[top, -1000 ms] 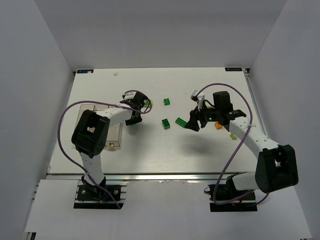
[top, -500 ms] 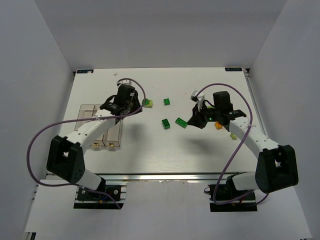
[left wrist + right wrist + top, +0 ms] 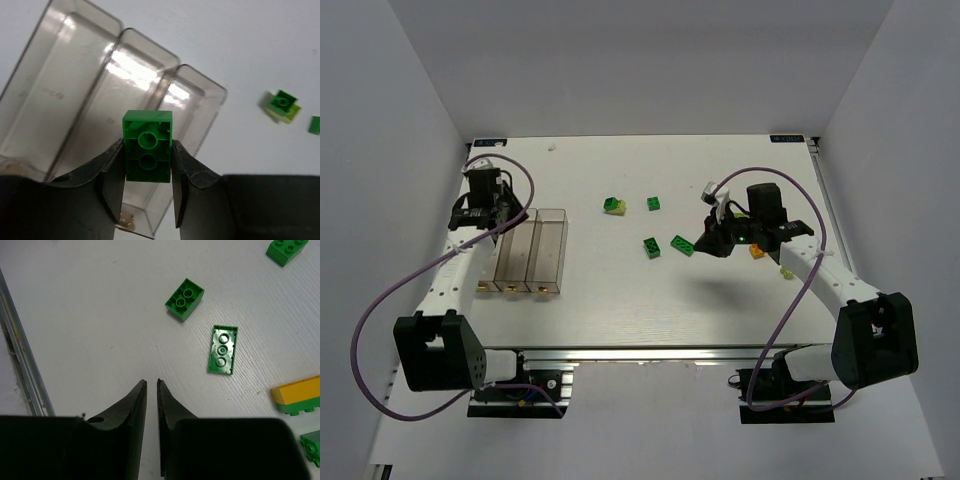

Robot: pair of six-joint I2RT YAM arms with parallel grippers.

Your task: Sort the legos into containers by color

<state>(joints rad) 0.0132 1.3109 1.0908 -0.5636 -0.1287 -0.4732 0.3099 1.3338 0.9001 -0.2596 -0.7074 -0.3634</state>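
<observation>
My left gripper [image 3: 486, 203] [image 3: 147, 146] is shut on a dark green lego [image 3: 148, 129], held underside up above the three joined clear containers [image 3: 531, 250] [image 3: 65, 85], near their far left end. The right gripper [image 3: 712, 245] [image 3: 151, 382] hangs over bare table with its jaws a thin gap apart and nothing between them. Ahead of it lie a green lego [image 3: 185, 299] [image 3: 651, 247] and an upturned green lego [image 3: 223, 349] [image 3: 682, 244]. An orange lego on a green one [image 3: 296, 394] [image 3: 757, 251] lies to its right.
A green lego stacked on a yellow-green one [image 3: 614, 205] [image 3: 282, 105] and a single green lego [image 3: 654, 203] lie mid-table at the back. A small yellow-green lego [image 3: 786, 271] sits beside the right forearm. White walls enclose the table.
The left arm has swung from the table's middle out to the left, over the containers, carrying the green lego. The right gripper's jaws have narrowed; that arm has hardly moved.
</observation>
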